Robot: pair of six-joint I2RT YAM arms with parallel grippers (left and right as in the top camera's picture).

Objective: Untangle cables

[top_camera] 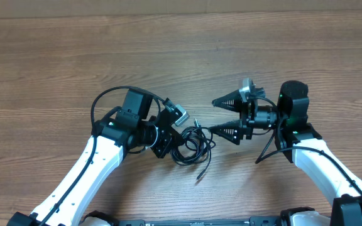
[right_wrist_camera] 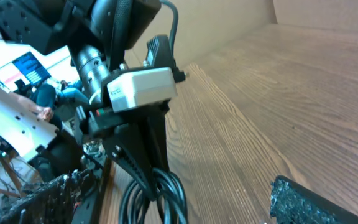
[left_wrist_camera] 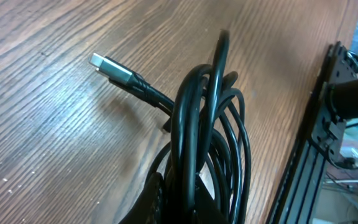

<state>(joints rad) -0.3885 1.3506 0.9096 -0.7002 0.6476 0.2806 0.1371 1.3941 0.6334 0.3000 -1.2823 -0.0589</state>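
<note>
The cables (top_camera: 192,141) are thin black cords hanging in a loose tangle of loops above the wooden table between my two arms. My left gripper (top_camera: 170,143) is shut on the left side of the bundle. In the left wrist view the cables' loops (left_wrist_camera: 211,130) rise out of its dark fingers (left_wrist_camera: 160,199), and a silvery plug (left_wrist_camera: 112,69) sticks out to the left. My right gripper (top_camera: 217,117) stands wide open just right of the tangle and holds nothing. Its lower finger (top_camera: 228,132) is close to the nearest loop. The right wrist view shows the cables (right_wrist_camera: 160,196) hanging below the left gripper.
A loose cord end with a plug (top_camera: 199,177) trails toward the front of the table. A black frame rail (left_wrist_camera: 306,155) runs along the table's edge in the left wrist view. Bare wood (top_camera: 181,50) stretches behind both arms.
</note>
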